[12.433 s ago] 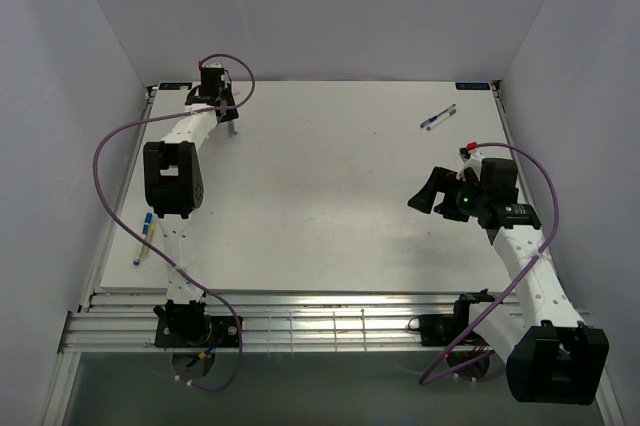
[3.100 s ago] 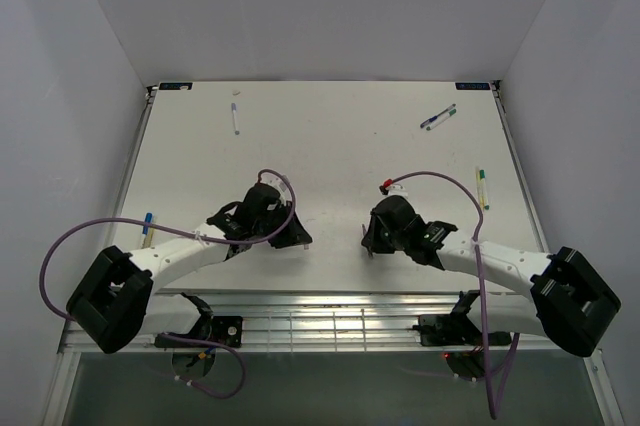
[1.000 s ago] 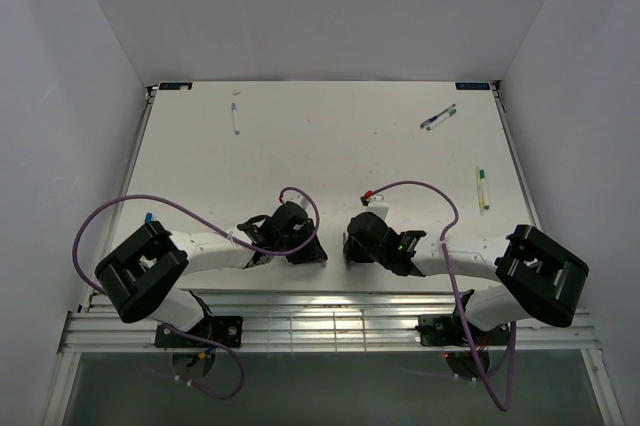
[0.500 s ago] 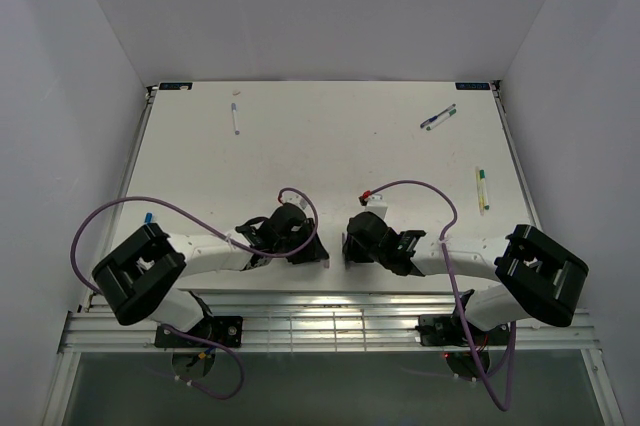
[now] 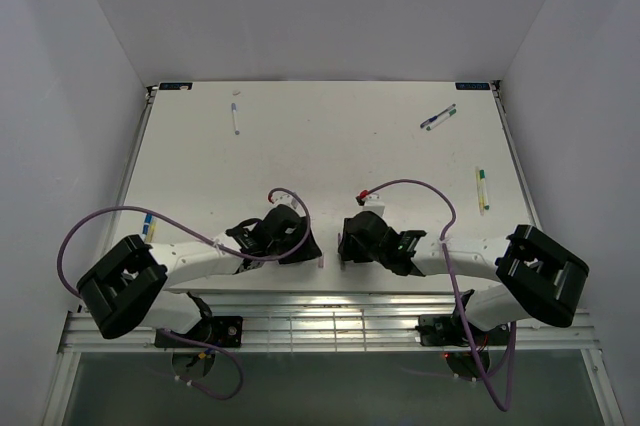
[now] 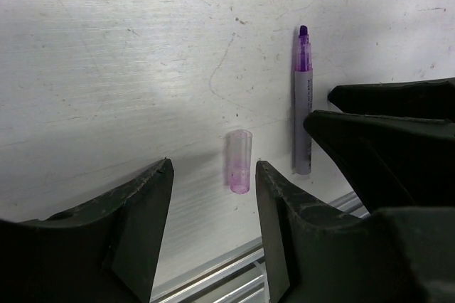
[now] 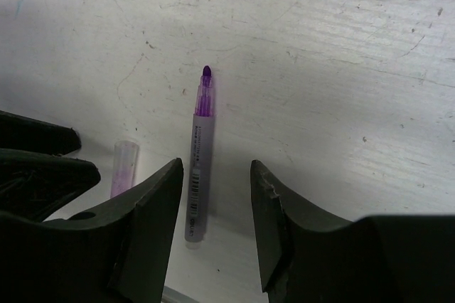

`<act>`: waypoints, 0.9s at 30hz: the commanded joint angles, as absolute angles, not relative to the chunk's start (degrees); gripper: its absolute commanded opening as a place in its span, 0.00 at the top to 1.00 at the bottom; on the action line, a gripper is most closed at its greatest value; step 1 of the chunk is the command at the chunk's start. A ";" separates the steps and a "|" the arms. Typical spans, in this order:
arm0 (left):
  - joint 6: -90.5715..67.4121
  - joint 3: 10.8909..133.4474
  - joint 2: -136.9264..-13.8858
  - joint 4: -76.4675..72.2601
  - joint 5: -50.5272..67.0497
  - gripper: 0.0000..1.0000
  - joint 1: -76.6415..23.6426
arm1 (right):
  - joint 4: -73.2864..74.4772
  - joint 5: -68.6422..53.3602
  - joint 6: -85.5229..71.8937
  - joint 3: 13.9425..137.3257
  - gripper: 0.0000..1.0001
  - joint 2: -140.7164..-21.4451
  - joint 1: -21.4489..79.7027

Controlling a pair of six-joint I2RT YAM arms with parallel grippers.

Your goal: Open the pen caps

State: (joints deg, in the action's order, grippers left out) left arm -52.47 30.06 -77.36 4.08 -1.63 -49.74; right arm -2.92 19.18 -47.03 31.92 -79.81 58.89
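Left fingers [image 6: 142, 218] and right fingers [image 7: 153, 225] stand open, empty. The purple cap [image 6: 239, 171] and bare pen [image 6: 303, 114] lie near the worktop [image 6: 106, 68] edge; a careless brush could roll them off.

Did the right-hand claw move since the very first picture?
Yes. The right gripper has left the table's right edge for the near middle, over a purple pen.

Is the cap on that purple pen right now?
No, the purple cap lies on the table beside the pen, apart from it, and the pen's purple tip is bare.
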 commanded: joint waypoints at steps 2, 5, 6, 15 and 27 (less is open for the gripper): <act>-50.27 29.97 -76.90 12.57 -6.06 0.38 -49.66 | -3.60 19.07 -44.91 30.94 0.51 -77.79 59.15; -50.27 30.85 -76.73 13.01 -6.24 0.37 -49.66 | -3.60 19.16 -44.47 30.68 0.50 -76.29 59.15; -50.10 31.55 -76.55 13.36 -6.50 0.37 -49.66 | -3.60 19.16 -44.12 30.67 0.50 -75.42 59.15; -48.35 36.38 -75.41 16.60 -9.66 0.35 -49.22 | -3.52 17.93 -42.72 30.32 0.49 -71.29 59.06; -39.73 57.36 -82.35 22.06 -4.91 0.40 -29.36 | 11.60 20.48 -38.76 37.96 0.28 -65.66 59.06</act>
State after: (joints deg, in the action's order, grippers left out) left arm -42.89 50.96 -80.64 19.73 -4.08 -31.81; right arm 6.09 18.31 -40.73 34.52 -67.72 58.89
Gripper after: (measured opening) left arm 0.602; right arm 0.701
